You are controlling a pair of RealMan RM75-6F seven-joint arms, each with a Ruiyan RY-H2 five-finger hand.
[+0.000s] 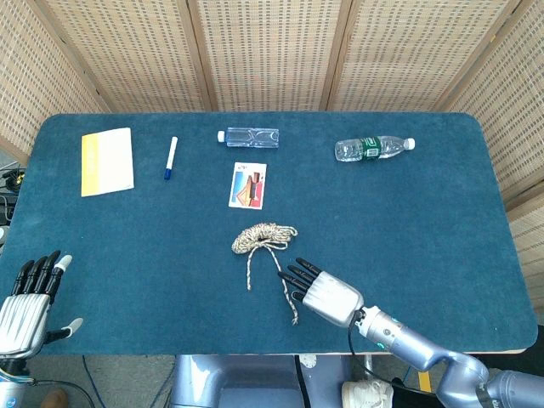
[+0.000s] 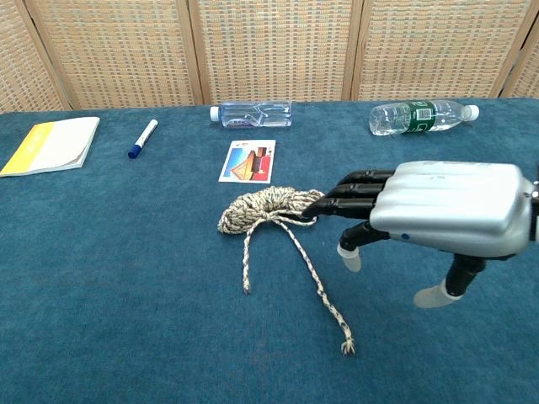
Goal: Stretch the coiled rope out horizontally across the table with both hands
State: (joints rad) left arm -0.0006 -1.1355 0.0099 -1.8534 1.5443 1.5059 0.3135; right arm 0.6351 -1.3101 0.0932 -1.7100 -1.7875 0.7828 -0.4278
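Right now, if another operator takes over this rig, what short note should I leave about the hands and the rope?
Right hand: open, fingers spread, palm down above the table, beside the rope's longer loose end, fingertips pointing toward the coil; holds nothing.
Left hand: open at the near left table edge, far from the rope.
Rope: coiled at the table's middle, below the card, two loose ends trailing toward the robot.
Done: only the right hand's approach.
Left: bring in the left hand, grip both ends, pull the rope out horizontally.
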